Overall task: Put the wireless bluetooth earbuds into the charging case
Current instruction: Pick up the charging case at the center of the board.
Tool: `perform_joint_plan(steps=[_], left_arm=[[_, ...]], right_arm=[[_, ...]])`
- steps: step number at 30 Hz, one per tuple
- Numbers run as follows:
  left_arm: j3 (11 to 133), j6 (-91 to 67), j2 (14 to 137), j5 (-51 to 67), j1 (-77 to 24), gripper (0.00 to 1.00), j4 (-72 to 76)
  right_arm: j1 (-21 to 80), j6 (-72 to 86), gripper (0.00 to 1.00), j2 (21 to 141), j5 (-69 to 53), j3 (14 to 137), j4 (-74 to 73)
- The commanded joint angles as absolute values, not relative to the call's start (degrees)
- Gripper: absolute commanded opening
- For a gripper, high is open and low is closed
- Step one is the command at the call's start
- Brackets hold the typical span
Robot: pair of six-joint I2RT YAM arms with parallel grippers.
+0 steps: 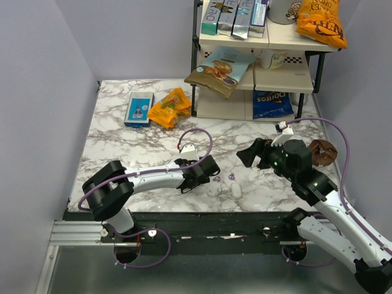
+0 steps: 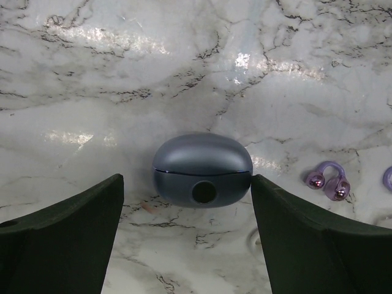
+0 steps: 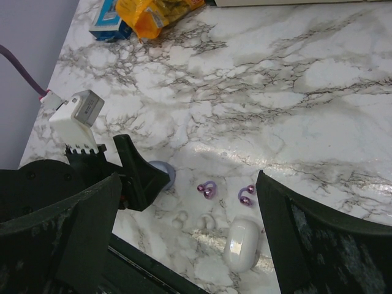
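Left wrist view: the charging case [image 2: 202, 168], lid closed, is seen on the marble tabletop [image 2: 184, 61], squarely between the spread fingers of the left gripper [image 2: 187, 180]. Its long axis spans the gap, one finger is almost touching it, and nothing is pinched. An earbud [image 2: 327, 182] lies just outside that finger. The right gripper [image 3: 188, 177], also spread wide, is held farther off.

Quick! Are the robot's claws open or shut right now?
Left gripper: open, straddling the blue case, not yet clamped.
Right gripper: open, holding nothing.
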State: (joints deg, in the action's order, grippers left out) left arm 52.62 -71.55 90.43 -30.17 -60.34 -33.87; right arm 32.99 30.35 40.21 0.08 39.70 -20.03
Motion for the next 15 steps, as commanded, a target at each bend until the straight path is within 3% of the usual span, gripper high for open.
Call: perform_joint_plan(steps=[1, 15], left_arm=[[54.8, -69.6, 92.8, -28.5, -60.0, 0.88, -33.8], [54.2, -68.5, 95.9, -26.9, -60.0, 0.81, -32.7]], right_arm=[[33.1, 29.8, 1.0, 40.4, -1.4, 40.3, -21.8], [33.1, 29.9, 1.0, 40.4, -0.6, 39.6, -21.8]])
